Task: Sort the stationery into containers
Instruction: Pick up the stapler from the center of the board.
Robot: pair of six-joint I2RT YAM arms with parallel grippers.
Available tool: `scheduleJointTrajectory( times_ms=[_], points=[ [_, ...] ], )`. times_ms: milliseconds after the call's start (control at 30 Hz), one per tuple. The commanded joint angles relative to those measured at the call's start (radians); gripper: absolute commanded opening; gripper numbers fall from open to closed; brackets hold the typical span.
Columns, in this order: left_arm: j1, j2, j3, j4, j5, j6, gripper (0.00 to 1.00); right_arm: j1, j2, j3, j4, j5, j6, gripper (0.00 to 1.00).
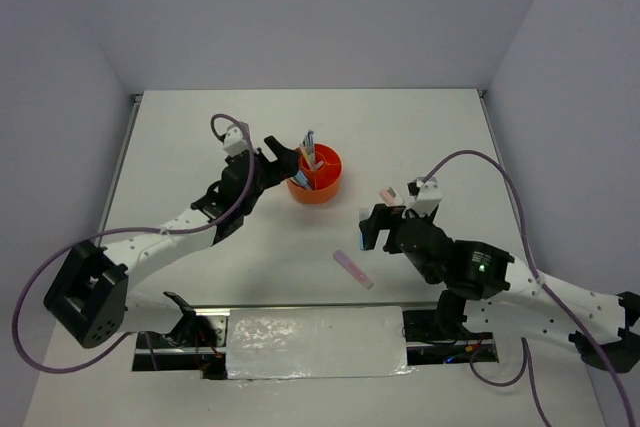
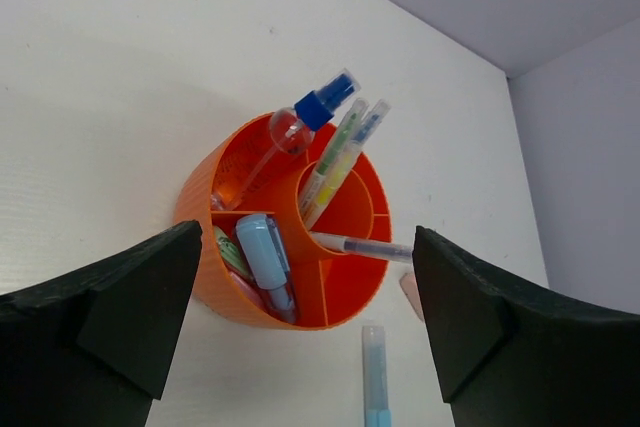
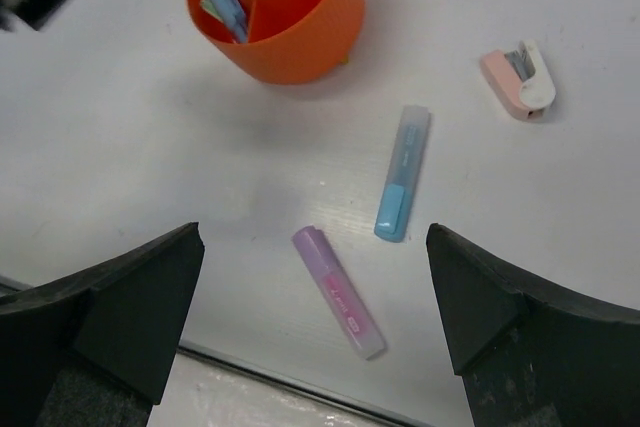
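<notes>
The round orange organiser (image 1: 325,193) (image 2: 205,197) (image 3: 310,42) holds several items: a blue-capped spray bottle (image 2: 318,109), green and yellow markers (image 2: 340,157) and a pale blue marker (image 2: 265,257). A thin clear pen (image 2: 365,246) leans over its rim. My left gripper (image 1: 286,159) (image 2: 305,239) hangs open just above the organiser, holding nothing. On the table lie a blue marker (image 3: 402,187) (image 2: 374,377), a pink marker (image 3: 338,292) (image 1: 352,269) and a pink-white stapler (image 3: 520,80) (image 1: 388,193). My right gripper (image 1: 368,227) (image 3: 313,237) is open above the blue marker, apart from it.
The left arm reaches in from the lower left, the right arm from the lower right. A shiny strip (image 1: 315,342) runs along the table's near edge between the bases. White walls enclose the table on three sides.
</notes>
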Motion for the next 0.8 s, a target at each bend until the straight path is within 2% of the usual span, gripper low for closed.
scheduleJointTrajectory(
  times_ms=[0, 33, 133, 233, 367, 467, 567, 767],
  points=[
    [-0.004, -0.105, 0.046, -0.110, -0.007, -0.007, 0.99, -0.160, 0.068, -0.016, 0.035, -0.187, -0.023, 1.00],
    [-0.004, -0.122, 0.065, -0.223, 0.011, 0.005, 0.99, -0.279, 0.081, -0.030, 0.064, -0.248, -0.072, 1.00],
    [-0.004, -0.196, 0.141, -0.438, 0.080, 0.091, 0.99, -0.433, 0.144, -0.066, 0.158, -0.388, -0.152, 1.00],
    [0.000, -0.237, 0.181, -0.557, 0.150, 0.185, 0.99, -0.541, 0.240, -0.059, 0.262, -0.481, -0.268, 1.00],
    [0.001, -0.351, 0.169, -0.699, 0.353, 0.281, 0.99, -0.713, 0.485, 0.030, 0.299, -0.575, -0.374, 1.00],
    [0.000, -0.463, 0.146, -0.773, 0.379, 0.309, 0.99, -0.826, 0.654, 0.108, 0.290, -0.653, -0.456, 1.00],
    [0.000, -0.575, 0.129, -0.877, 0.385, 0.343, 0.99, -0.853, 0.801, 0.209, 0.210, -0.601, -0.492, 1.00],
    [0.001, -0.702, 0.109, -0.951, 0.399, 0.433, 0.99, -0.882, 0.902, 0.263, 0.233, -0.652, -0.623, 1.00]
  ],
)
